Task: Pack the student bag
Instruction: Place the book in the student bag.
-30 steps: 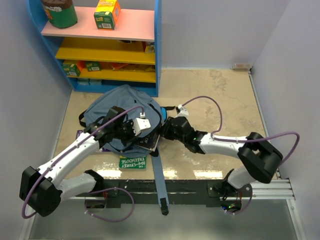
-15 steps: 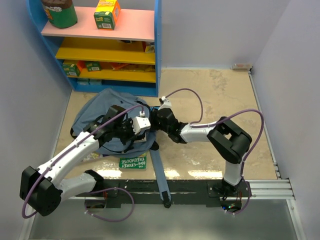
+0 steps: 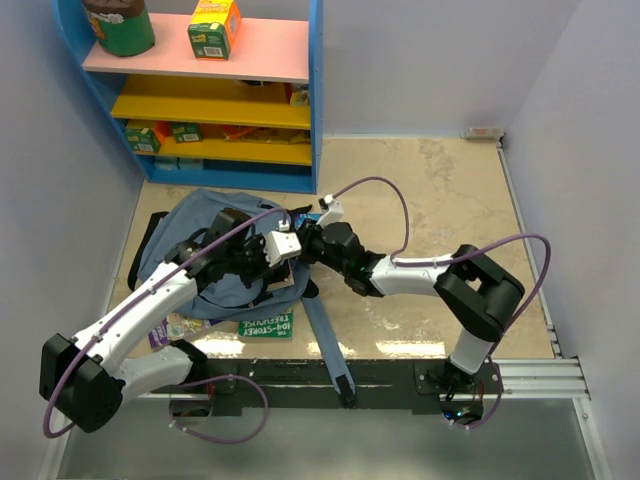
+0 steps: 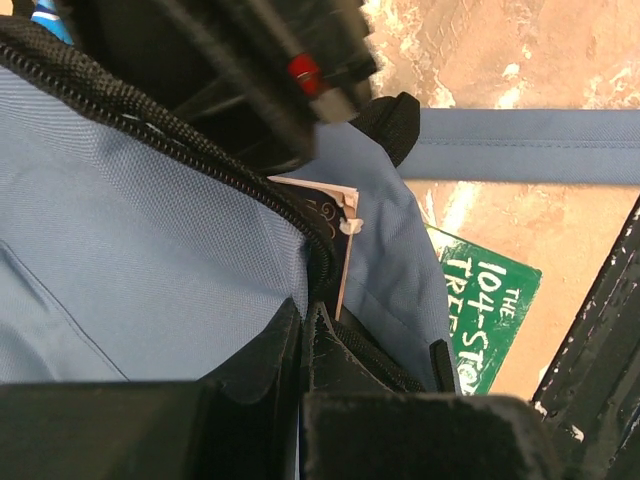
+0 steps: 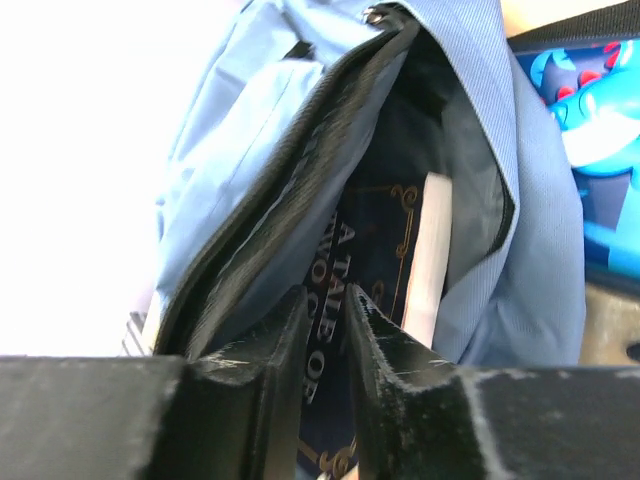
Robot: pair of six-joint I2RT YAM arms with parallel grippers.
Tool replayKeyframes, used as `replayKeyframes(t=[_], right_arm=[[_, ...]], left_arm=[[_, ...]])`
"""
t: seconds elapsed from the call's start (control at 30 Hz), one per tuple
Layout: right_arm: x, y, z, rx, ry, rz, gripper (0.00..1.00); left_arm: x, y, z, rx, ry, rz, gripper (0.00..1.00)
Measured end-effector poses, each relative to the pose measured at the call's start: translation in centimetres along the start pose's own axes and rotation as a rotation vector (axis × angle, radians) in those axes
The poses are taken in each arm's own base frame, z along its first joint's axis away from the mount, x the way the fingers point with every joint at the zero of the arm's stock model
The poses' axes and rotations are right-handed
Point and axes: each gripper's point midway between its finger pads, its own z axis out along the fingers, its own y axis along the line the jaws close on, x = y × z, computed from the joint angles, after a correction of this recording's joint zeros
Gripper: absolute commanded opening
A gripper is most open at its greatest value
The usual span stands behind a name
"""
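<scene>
Right wrist view shows you the right end effector (image 5: 325,312), fingers slightly parted at the mouth of the student bag (image 5: 250,120) just ahead, its hold on the dark book (image 5: 385,235) unclear, while the left end effector (image 4: 305,335) is clenched on the bag's zipper edge.

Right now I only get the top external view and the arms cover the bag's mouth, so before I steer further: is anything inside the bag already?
Observer: Yes. The right wrist view looks into the open student bag; a dark-blue book with gold lettering sits inside, white page edge showing.
Operator: Is that arm holding it?
Observer: No. The right gripper has its jaws slightly apart with nothing between them; the book shows through the gap.
Operator: And the left?
Observer: The left gripper has its jaws shut, and the bag's zipper edge runs straight into them, so it seems to pinch the opening.
</scene>
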Motion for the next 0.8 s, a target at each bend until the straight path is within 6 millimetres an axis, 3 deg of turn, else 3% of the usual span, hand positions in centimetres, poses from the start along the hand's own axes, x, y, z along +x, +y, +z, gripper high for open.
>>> replayKeyframes(t=[0.2, 0.43, 0.63, 0.8], right_arm=[[1.1, -0.9, -0.8, 0.024, 0.041, -0.028, 0.31], [4.4, -4.2, 0.1, 0.108, 0.148, -0.061, 0.16], [3.8, -3.2, 0.7, 0.086, 0.134, -0.080, 0.08], [3.6, -0.7, 3.1, 0.032, 0.126, -0.105, 0.11]], left_arm=[[-0.1, 0.2, -0.1, -0.009, -0.003, -0.003, 0.00], [-1.0, 0.8, -0.8, -0.028, -0.016, 0.001, 0.00], [-1.5, 1.0, -1.1, -0.023, -0.019, 0.006, 0.00], [-1.2, 1.1, -0.7, 0.002, 0.027, 0.009, 0.00]])
